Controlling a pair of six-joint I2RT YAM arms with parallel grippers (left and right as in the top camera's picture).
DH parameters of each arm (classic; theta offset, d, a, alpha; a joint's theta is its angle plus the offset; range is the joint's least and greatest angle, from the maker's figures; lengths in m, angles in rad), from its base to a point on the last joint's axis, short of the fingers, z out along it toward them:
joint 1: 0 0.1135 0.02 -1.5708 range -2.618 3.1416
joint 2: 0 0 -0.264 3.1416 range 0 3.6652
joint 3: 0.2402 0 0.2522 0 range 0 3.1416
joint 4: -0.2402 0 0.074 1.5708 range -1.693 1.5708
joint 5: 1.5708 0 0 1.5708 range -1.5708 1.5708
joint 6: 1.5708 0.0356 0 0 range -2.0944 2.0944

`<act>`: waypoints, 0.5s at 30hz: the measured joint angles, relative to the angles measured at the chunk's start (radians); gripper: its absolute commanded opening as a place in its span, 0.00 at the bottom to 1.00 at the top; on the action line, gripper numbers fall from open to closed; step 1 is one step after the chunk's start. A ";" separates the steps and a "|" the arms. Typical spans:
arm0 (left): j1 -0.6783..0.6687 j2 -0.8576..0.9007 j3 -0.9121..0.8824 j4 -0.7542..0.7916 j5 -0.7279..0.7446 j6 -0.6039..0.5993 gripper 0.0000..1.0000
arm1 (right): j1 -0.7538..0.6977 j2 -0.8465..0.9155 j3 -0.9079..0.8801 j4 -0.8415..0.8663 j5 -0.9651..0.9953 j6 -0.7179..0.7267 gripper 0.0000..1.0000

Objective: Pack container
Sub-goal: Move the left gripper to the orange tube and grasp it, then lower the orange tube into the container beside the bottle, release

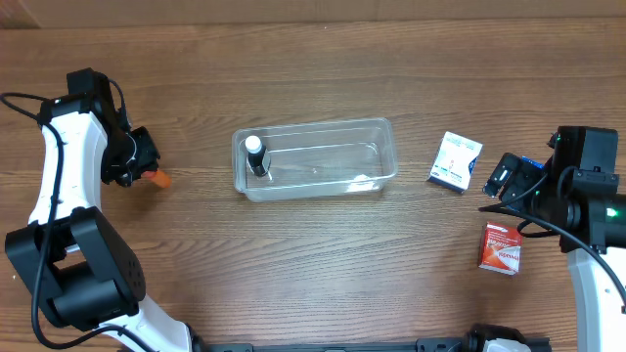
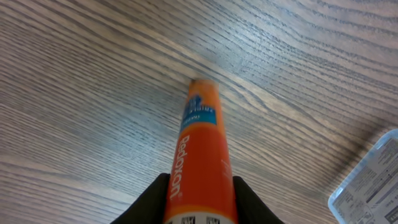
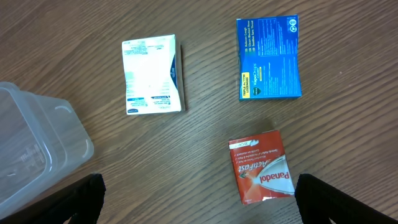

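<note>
The wooden table (image 1: 313,284) fills every view. The left arm (image 1: 68,166) reaches along its left side and the right arm (image 1: 587,196) stands at the right edge. Next in size is the container (image 1: 323,156), lying long-side across the middle of the table, between the two arms and well apart from both. It sits flat and open at the top. One of its rounded corners shows at the left edge of the right wrist view and another at the lower right of the left wrist view.

To the right of the container three small boxes lie flat on the wood. A blue box (image 3: 268,58) is farthest out, largely hidden under the right arm in the overhead view. A white box (image 1: 456,161) with a blue edge is the one nearest the container, apart from it. A red box (image 1: 501,246) lies nearer the front edge of the table, close to the right arm.

The right gripper (image 1: 509,184) hangs above these boxes with its fingers (image 3: 84,199) spread wide – nothing is between them. The left gripper (image 1: 145,168) is closed on an orange tube (image 2: 202,155), a finger pressed to each side of it – the tube's far end points out over bare wood, left of the container.

Smallest is a dark bottle (image 1: 255,154) with a white cap, upright inside the container at its left end
</note>
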 measured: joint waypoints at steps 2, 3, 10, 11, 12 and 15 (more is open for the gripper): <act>0.000 0.000 0.000 0.000 0.000 0.002 0.13 | 0.000 0.000 0.000 -0.001 0.000 0.000 1.00; 0.000 0.000 0.000 0.000 0.000 0.001 0.08 | 0.000 0.000 0.000 -0.001 0.000 0.000 1.00; 0.000 0.000 0.006 -0.064 0.025 -0.001 0.04 | 0.000 0.000 0.000 -0.001 0.000 0.000 1.00; -0.002 0.000 0.011 -0.091 0.033 -0.001 0.04 | 0.000 0.000 0.000 -0.001 0.000 0.000 1.00; -0.005 0.000 0.021 -0.116 0.039 -0.001 0.04 | 0.000 0.000 0.000 -0.001 0.000 0.000 1.00; -0.031 -0.005 0.072 -0.181 0.047 -0.001 0.04 | 0.000 0.000 0.000 0.000 0.000 0.000 1.00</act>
